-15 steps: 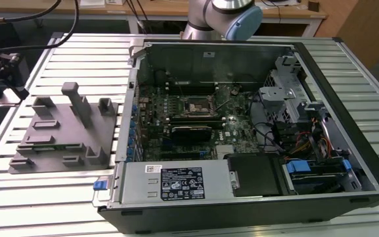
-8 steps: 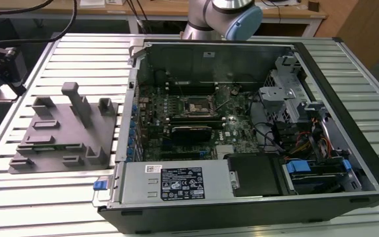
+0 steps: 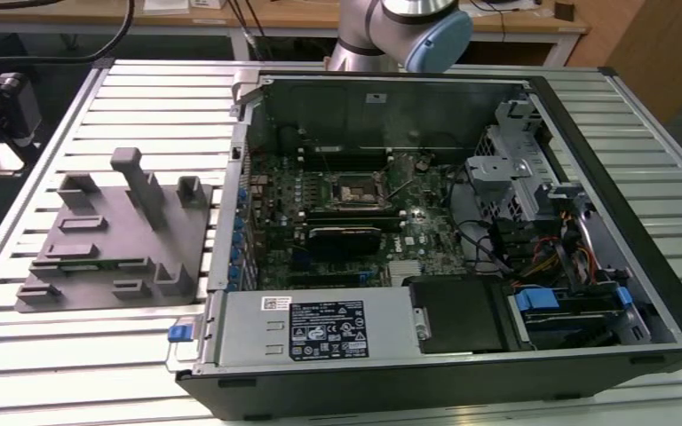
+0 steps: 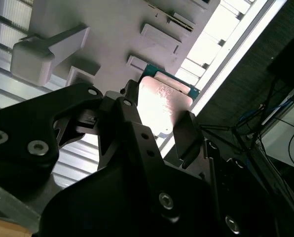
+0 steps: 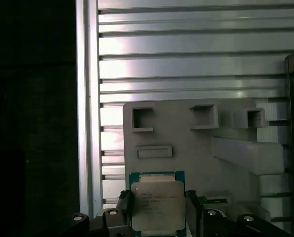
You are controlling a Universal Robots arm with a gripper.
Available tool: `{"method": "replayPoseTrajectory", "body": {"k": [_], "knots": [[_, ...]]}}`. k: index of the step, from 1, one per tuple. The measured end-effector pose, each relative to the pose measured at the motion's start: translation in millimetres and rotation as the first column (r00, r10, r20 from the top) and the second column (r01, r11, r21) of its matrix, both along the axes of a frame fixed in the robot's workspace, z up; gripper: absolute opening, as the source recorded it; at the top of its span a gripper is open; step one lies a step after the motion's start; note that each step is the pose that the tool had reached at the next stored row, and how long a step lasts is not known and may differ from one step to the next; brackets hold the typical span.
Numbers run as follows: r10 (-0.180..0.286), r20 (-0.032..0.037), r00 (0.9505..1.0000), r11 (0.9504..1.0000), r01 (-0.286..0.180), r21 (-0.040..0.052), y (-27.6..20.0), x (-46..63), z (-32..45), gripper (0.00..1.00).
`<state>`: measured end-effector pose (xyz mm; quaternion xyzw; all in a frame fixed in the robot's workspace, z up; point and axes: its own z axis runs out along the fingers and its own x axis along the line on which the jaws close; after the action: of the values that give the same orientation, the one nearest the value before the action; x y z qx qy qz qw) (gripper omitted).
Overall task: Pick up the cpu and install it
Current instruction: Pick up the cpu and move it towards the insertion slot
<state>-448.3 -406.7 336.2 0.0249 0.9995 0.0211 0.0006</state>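
Observation:
The cpu (image 5: pixel 158 205), a flat square chip with a pale silver top and a thin green rim, sits between my gripper's (image 5: pixel 158 210) two black fingers (image 5: pixel 125 207). They press on its two opposite edges, so the gripper is shut on it. In the second wrist view the cpu (image 4: pixel 163 101) hangs well above the grey holder block (image 4: pixel 112 29), with the gripper (image 4: pixel 159 116) around it. The exterior view shows the open computer case, with the silver socket frame (image 3: pixel 351 189) in the middle of the green motherboard (image 3: pixel 317 209). My arm's base (image 3: pixel 400 31) stands behind the case.
The grey holder block (image 3: pixel 104 240) with its upright posts lies on the slatted metal table (image 3: pixel 81 373) at the exterior view's left of the case (image 3: pixel 625 177). Inside the case are a power supply (image 3: pixel 317 324), drive bays and cables. The table's edge (image 5: pixel 88 123) borders a dark floor.

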Motion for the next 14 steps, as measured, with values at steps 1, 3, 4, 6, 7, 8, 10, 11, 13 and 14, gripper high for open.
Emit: {"method": "replayPoseTrajectory", "body": {"k": [1,3,4,6,7,8,10,11,13,14], "knots": [[0.000,0.0001,1.0000,1.0000,0.000,0.0000,0.0,0.0,1.9,0.53],[0.000,0.0002,1.0000,1.0000,0.000,0.0001,0.0,0.0,7.0,0.53],[0.000,0.0000,1.0000,1.0000,0.000,0.0000,0.0,0.0,10.3,0.53],[0.000,0.0000,1.0000,1.0000,0.000,0.0000,0.0,0.0,18.3,0.53],[0.000,0.0002,1.0000,1.0000,0.000,0.0001,0.0,0.0,22.4,0.53],[0.000,0.0001,1.0000,1.0000,0.000,0.0000,0.0,0.0,26.6,0.53],[0.000,0.0001,1.0000,1.0000,0.000,0.0001,0.0,0.0,35.0,0.53],[0.000,0.0001,1.0000,1.0000,0.000,0.0000,0.0,0.0,38.7,0.53],[0.000,0.0001,1.0000,1.0000,0.000,0.0001,0.0,0.0,46.0,0.53],[0.000,0.0000,1.0000,1.0000,0.000,0.0000,0.0,0.0,49.6,0.53]]}}
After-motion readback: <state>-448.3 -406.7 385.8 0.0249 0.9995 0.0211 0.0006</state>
